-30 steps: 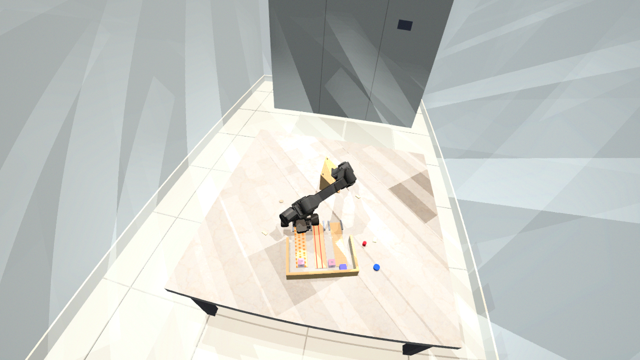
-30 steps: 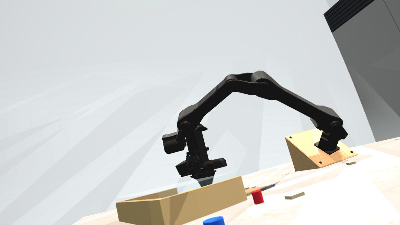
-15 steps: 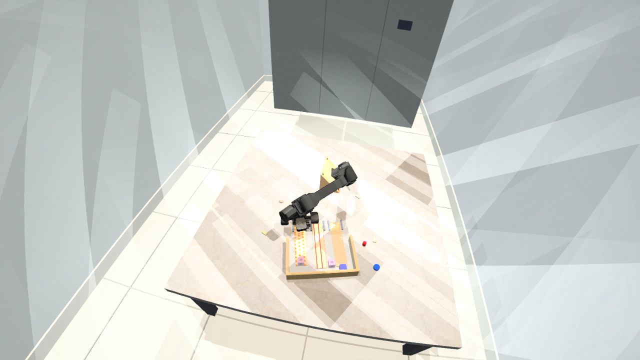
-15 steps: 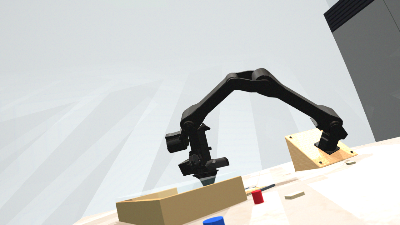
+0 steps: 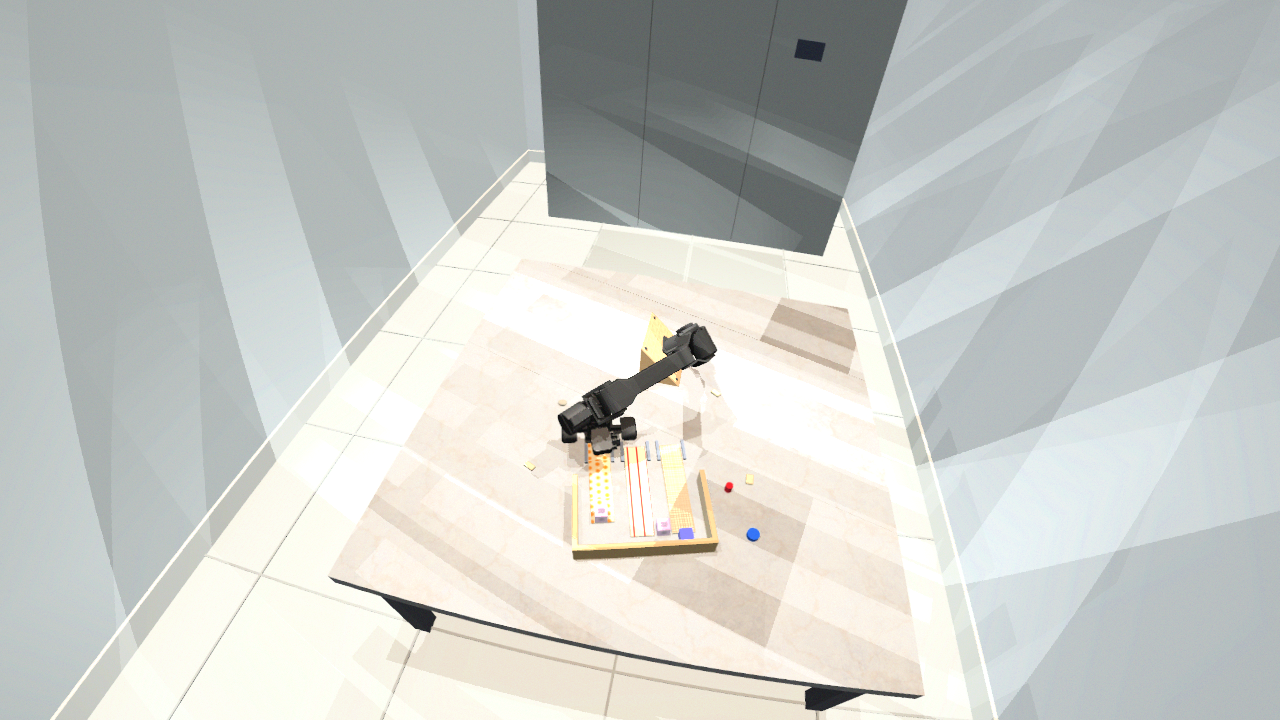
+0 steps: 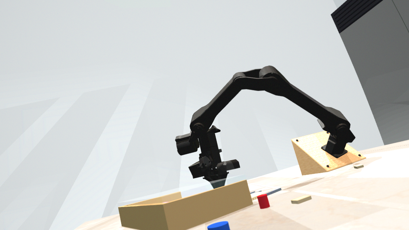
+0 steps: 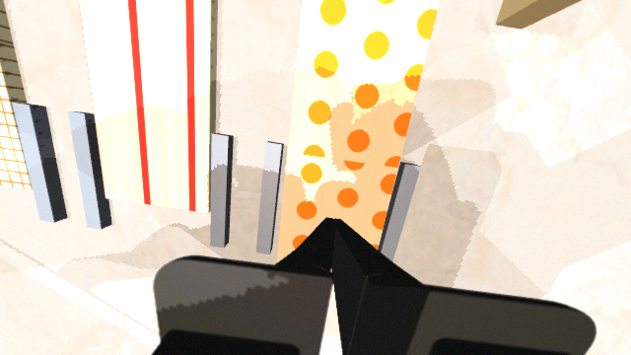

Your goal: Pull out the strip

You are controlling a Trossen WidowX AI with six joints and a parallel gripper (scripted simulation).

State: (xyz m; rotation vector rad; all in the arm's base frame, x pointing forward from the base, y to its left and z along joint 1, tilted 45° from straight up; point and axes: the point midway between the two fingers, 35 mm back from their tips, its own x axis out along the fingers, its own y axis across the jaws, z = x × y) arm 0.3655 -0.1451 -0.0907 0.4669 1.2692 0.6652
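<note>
A dotted strip [image 5: 599, 488] [image 7: 340, 123], a red-striped strip [image 5: 637, 492] [image 7: 165, 123] and an orange-grid strip [image 5: 677, 488] [image 7: 11, 163] run side by side out of the open side of the wooden tray [image 5: 644, 548] [image 6: 205, 207]. A pale pink cube [image 5: 601, 514] sits on the dotted strip's far end. Another pink cube [image 5: 663, 527] is between the other two strips; its exact support is unclear. Any label is too small to read. My gripper [image 7: 331, 226] is pulling out the dotted strip, its tips shut on the near end; the tray wall partly hides them in the exterior view.
Short grey guide bars [image 7: 222, 192] [image 7: 401, 207] flank the strips' near ends. A blue-violet block [image 5: 685, 533] is at the orange-grid strip's far end. A clear panel spans the tray top. A red cylinder [image 5: 729, 487] [image 6: 263, 201] and blue cylinder [image 5: 752, 534] [image 6: 218, 226] stand beside the tray.
</note>
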